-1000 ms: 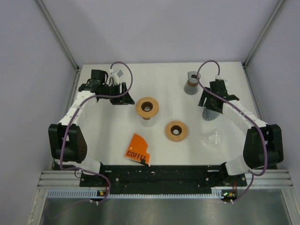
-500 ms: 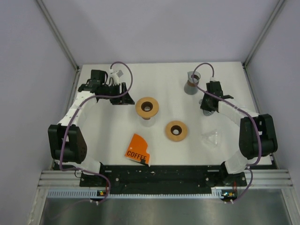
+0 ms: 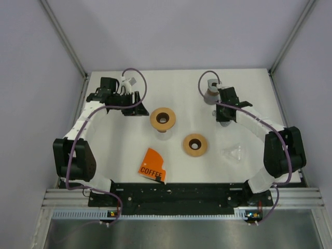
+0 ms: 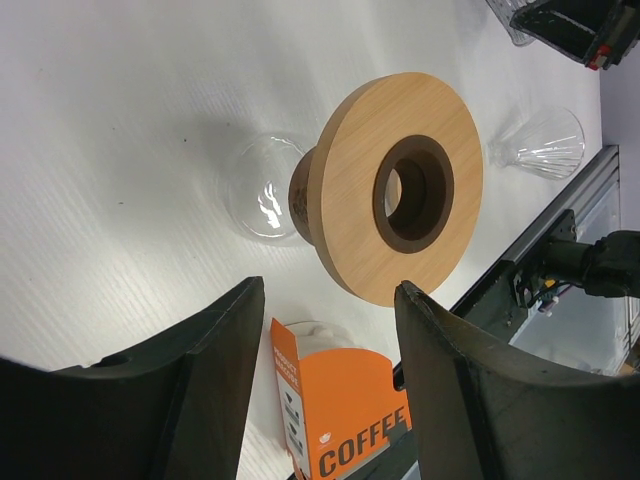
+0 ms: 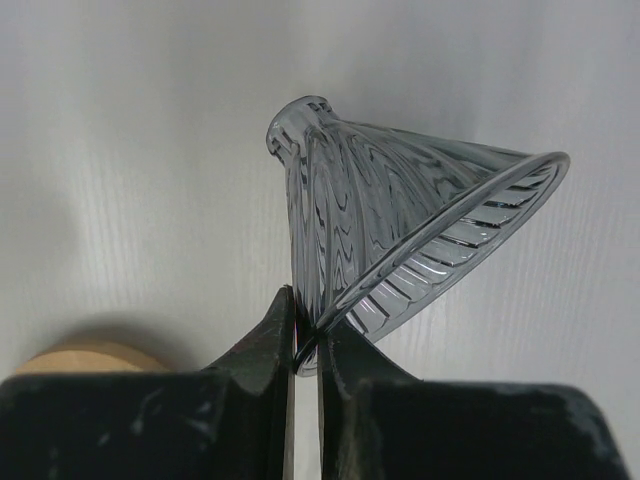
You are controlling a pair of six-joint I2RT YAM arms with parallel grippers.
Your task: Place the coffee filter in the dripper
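My right gripper [image 5: 308, 330] is shut on the rim of a smoky ribbed glass dripper [image 5: 400, 225], which lies tilted with its narrow end pointing away. From above, the right gripper [image 3: 223, 119] covers that dripper at the back right. An orange COFFEE box [image 3: 152, 165] of filters stands near the front edge, and white filter paper [image 4: 322, 334] shows at its open top. My left gripper [image 4: 328, 290] is open and empty at the back left [image 3: 136, 110], facing a wooden ring stand [image 4: 395, 190].
Two wooden ring stands on glass bases sit mid-table, one [image 3: 162, 119] to the left and one [image 3: 195, 144] nearer the front. A clear glass cone [image 3: 234, 153] lies front right. A small glass vessel with a brown collar [image 3: 211, 94] stands beside the right wrist.
The right gripper closed on the smoky dripper's rim and carried it a little to the left, beside the small vessel. The left arm stayed still.
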